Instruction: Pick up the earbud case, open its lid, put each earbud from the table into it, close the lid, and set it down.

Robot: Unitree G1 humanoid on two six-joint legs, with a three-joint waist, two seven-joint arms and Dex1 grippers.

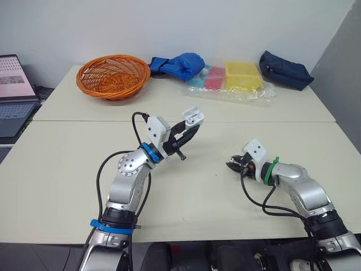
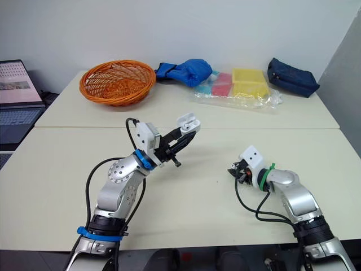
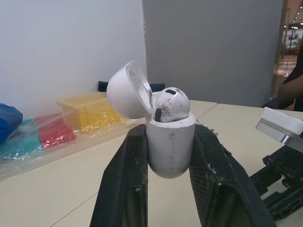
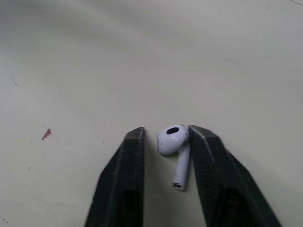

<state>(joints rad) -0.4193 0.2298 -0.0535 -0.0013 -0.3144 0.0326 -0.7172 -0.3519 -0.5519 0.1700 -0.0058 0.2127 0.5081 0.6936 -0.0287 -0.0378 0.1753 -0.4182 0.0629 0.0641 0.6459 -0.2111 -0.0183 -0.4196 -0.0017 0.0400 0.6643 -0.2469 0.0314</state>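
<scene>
No text, label, brand, number or sign can be read on anything here. The laptop (image 1: 11, 84) screen at far left carries lines of content, but they are too small to make out.

Back row on desk (image 1: 62, 169), L to R: basket (image 1: 113, 76), bundle (image 1: 179, 64), plastic bag w/ boxes (image 1: 240, 84), pouch (image 1: 285, 70). Beyond desk's L edge: laptop (image 1: 12, 96). Mid-desk, nearer than back row, raised off surface: left gripper (image 1: 190, 129) w/ earbud case (image 1: 193, 117) clamped btw its fingers, lid tipped back, one earbud (image 3: 171, 105) seated in it. To R of that, closer to front edge, down at desk level: right gripper (image 1: 232, 165), fingers either side of 2nd earbud (image 4: 174, 146) lying on desk, touching one finger, gap to other.
</scene>
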